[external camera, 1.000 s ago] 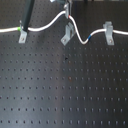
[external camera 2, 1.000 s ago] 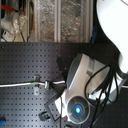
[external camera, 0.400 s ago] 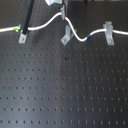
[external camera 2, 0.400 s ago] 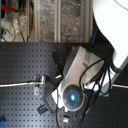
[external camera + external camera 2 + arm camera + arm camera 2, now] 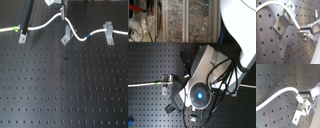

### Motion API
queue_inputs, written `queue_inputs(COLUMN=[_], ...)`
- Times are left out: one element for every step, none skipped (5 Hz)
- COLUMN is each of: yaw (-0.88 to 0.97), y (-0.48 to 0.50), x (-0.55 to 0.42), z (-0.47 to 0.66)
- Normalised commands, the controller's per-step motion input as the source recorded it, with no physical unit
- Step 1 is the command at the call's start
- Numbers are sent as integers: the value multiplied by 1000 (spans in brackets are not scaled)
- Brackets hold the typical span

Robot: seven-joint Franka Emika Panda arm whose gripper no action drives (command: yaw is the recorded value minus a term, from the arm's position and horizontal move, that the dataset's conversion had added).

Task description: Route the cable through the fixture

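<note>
Claw point(image 5: 302, 32) pinches the cable point(image 5: 47, 23) just above the fixture point(image 5: 64, 37), keeping the cord raised to drop into the clip; the rest lies across the table point(image 5: 64, 90).

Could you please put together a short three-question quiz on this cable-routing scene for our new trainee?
1. True or false: in the first exterior view, the cable carries a green band and a blue band.
2. In the first wrist view, what does the gripper hold?
3. In the first exterior view, the middle fixture is: A) turned diagonally, B) lying flat, C) missing.

Key: 1 true; 2 the cable; 3 A.
</note>
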Motion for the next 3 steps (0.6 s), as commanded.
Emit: queue_inputs(yaw=[0, 0, 0], y=[1, 11, -68], x=[1, -123, -90], z=[43, 344, 437])
